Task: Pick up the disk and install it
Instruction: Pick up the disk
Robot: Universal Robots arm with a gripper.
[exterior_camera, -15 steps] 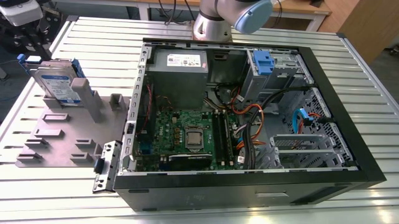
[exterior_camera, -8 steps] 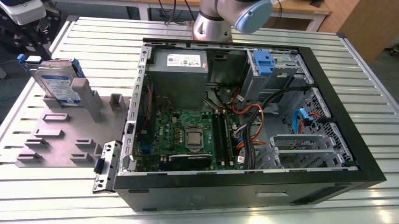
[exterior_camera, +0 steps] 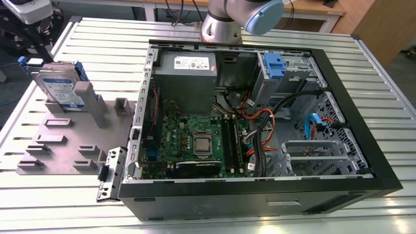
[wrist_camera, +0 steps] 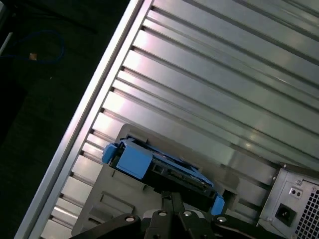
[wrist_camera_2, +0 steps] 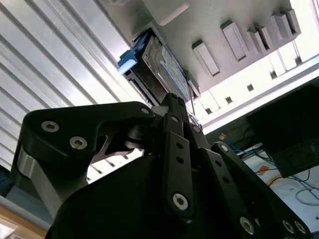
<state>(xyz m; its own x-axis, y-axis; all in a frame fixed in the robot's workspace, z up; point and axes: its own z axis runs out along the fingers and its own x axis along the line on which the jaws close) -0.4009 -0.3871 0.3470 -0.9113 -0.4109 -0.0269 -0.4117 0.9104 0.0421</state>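
The disk (exterior_camera: 62,90) stands on edge in a slot of the grey fixture plate (exterior_camera: 65,144), at the exterior view's left. It is silver-grey with a white-and-blue label and blue rails. My gripper (exterior_camera: 29,29) hangs above and behind it, apart from it. In both wrist views the black fingers come together at their tips, with nothing between them. The gripper (wrist_camera_2: 174,102) points toward the disk (wrist_camera_2: 162,69) with a short gap left. The disk's blue carrier end (wrist_camera: 130,158) lies just beyond the gripper (wrist_camera: 169,198).
An open black computer case (exterior_camera: 364,146) lies on the slatted metal table (exterior_camera: 97,34), with the motherboard, cables and grey power-supply box (exterior_camera: 187,73) exposed. A blue drive carrier (exterior_camera: 274,66) sits in the bay at the case's far corner. The arm's base (exterior_camera: 224,24) stands behind the case.
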